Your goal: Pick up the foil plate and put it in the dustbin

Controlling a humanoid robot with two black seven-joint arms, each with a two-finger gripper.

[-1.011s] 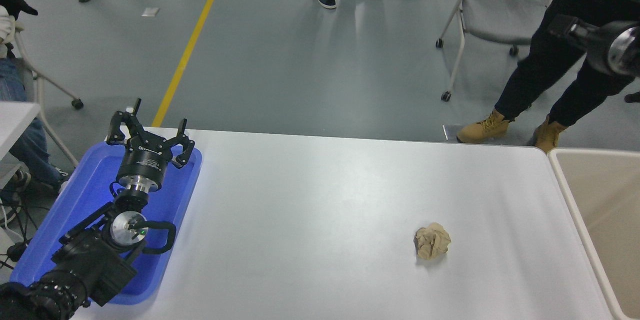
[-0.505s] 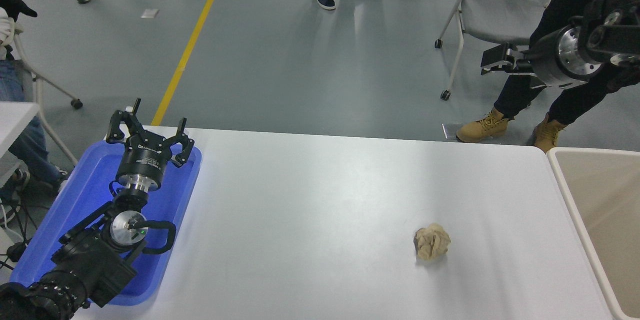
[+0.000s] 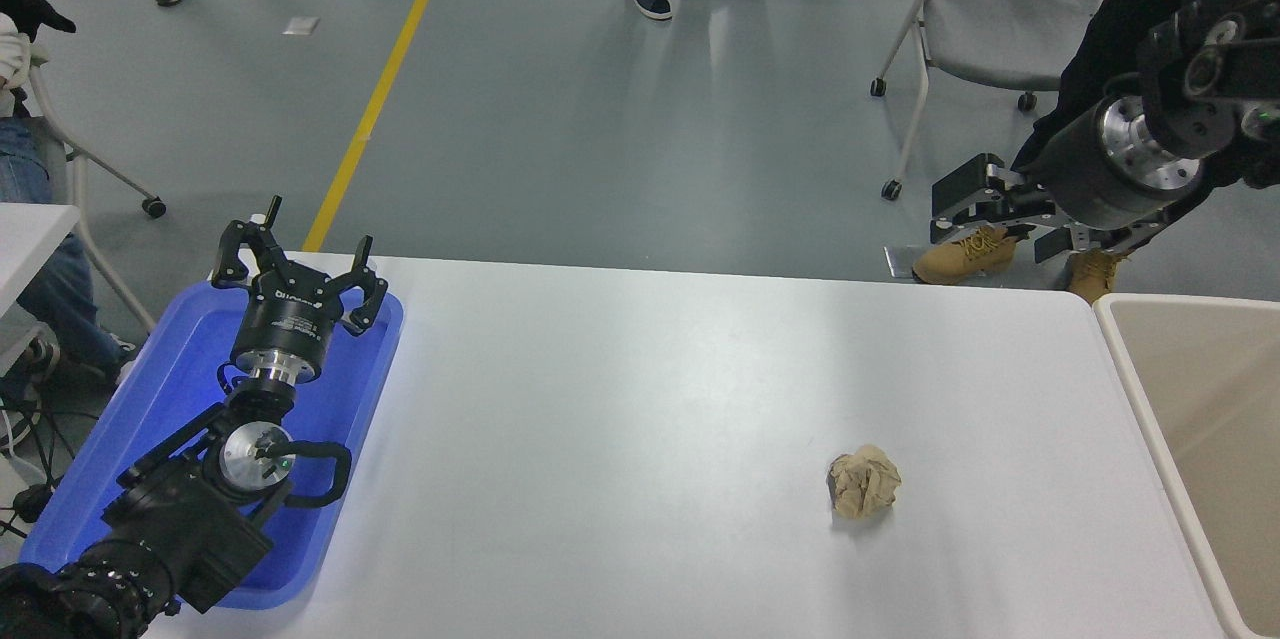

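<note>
The foil plate is not in view anywhere on the table. The beige dustbin [image 3: 1215, 399] stands at the table's right edge, partly cut off by the picture, and what shows of its inside looks bare. My right gripper [image 3: 948, 209] hangs in the air above the table's far right edge, left of the bin, fingers spread and holding nothing. My left gripper [image 3: 297, 264] is parked, open, over the blue tray at the lower left.
A crumpled tan paper ball [image 3: 865, 482] lies on the white table [image 3: 620, 399] right of centre. A flat blue tray [image 3: 180, 389] sits at the left edge. A person in tan boots [image 3: 965, 254] and a wheeled chair [image 3: 1000, 9] are beyond the far edge.
My right arm has swung in from the upper right, moving down and left, so its gripper now hangs near the table's far right edge. The left arm and the paper ball have not moved.
</note>
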